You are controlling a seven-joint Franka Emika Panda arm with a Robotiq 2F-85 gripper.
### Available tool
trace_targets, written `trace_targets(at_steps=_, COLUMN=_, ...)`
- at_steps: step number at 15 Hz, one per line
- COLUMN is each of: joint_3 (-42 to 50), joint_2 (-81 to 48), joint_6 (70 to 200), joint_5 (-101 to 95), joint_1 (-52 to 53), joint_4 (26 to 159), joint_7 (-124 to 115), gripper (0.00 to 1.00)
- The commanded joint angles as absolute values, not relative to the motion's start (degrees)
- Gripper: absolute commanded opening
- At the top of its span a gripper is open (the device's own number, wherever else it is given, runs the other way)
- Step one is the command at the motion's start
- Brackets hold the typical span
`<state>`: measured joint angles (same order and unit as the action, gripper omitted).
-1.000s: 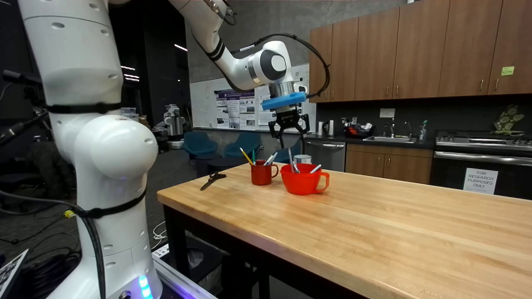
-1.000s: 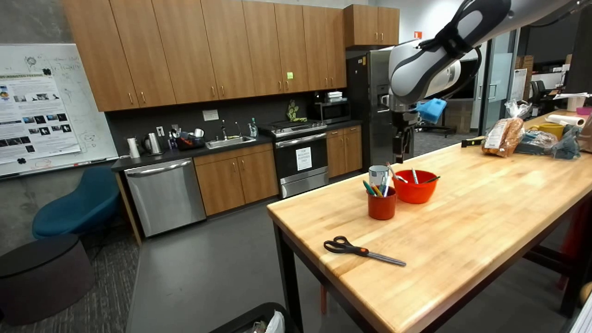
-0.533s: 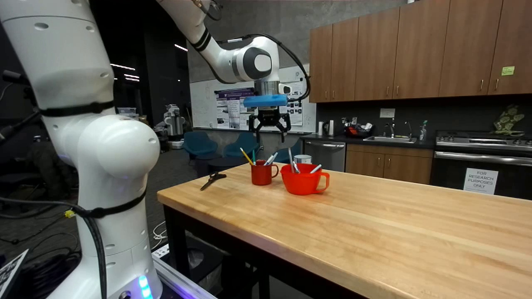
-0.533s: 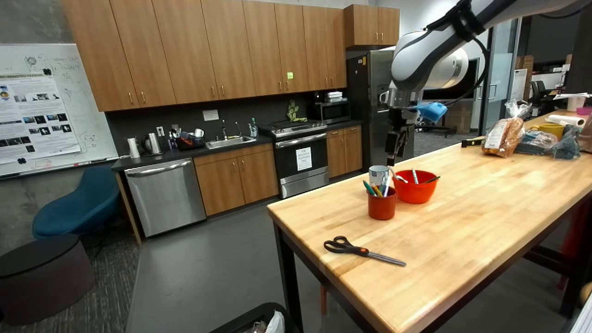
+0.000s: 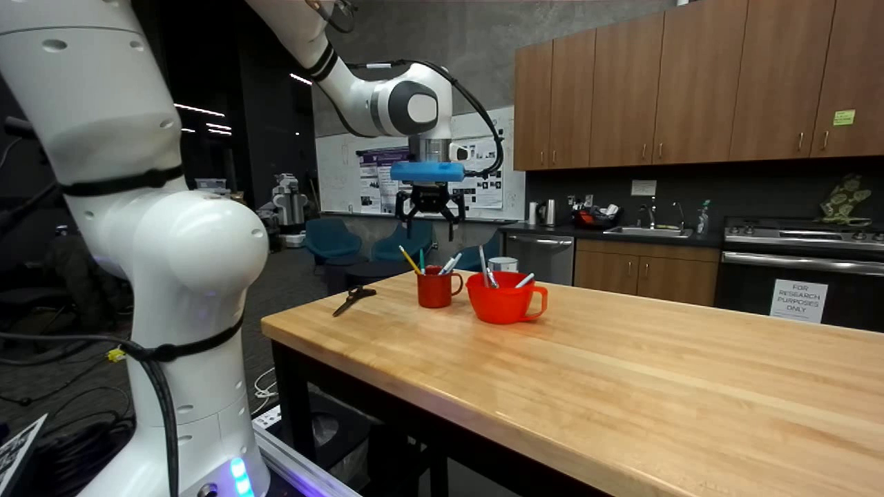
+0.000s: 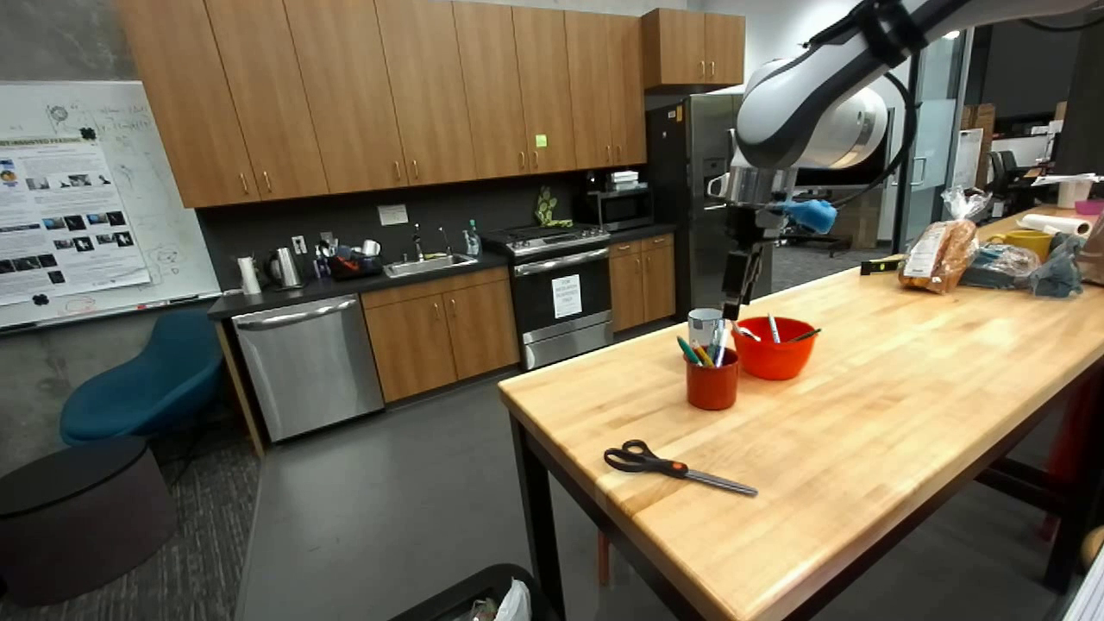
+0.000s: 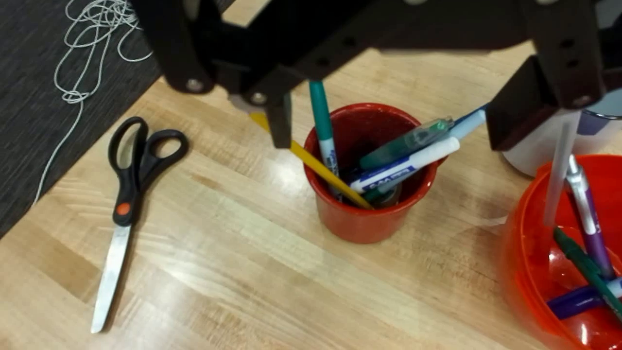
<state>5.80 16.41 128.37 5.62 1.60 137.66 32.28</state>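
Black two-fingered claw (image 5: 429, 235): spread wide, hanging above a pale striped wooden desk (image 5: 656, 359). Dark red round handled mug (image 7: 364, 227): upright on the desk, near the claw, holding a yellow wooden pencil (image 7: 320, 169), a teal-and-white marker (image 7: 324, 132) and a blue-lettered white marker (image 7: 404, 166). Bright red plastic handled bowl (image 5: 501, 307): beside the mug, a silver-and-purple pen (image 7: 589, 216) leaning inside. Pale grey cylindrical cup (image 6: 700, 323): behind the mug in an exterior view. Black-handled metal scissors (image 7: 123, 216): flat on the desk, apart from the mug. Clear-bagged brown loaf (image 6: 949, 254): farther along the desk.
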Motion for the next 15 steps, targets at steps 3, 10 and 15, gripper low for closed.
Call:
trace_targets(at_steps=3, joint_3=4.04, joint_2=21.23, joint_6=130.31, joint_5=2.16, joint_1=3.26, joint_4=142.57, joint_7=32.69, gripper=1.00)
trace_targets(at_steps=10, joint_3=0.23, joint_2=23.48, joint_6=133.76, joint_5=-5.22, joint_1=5.54, joint_4=146.44, joint_7=30.99, gripper=1.00)
trace_targets(at_steps=15, joint_3=-2.42, joint_2=22.51, joint_6=136.25, joint_5=-9.24, joint_1=7.56, joint_4=148.10, joint_7=30.01, gripper=1.00)
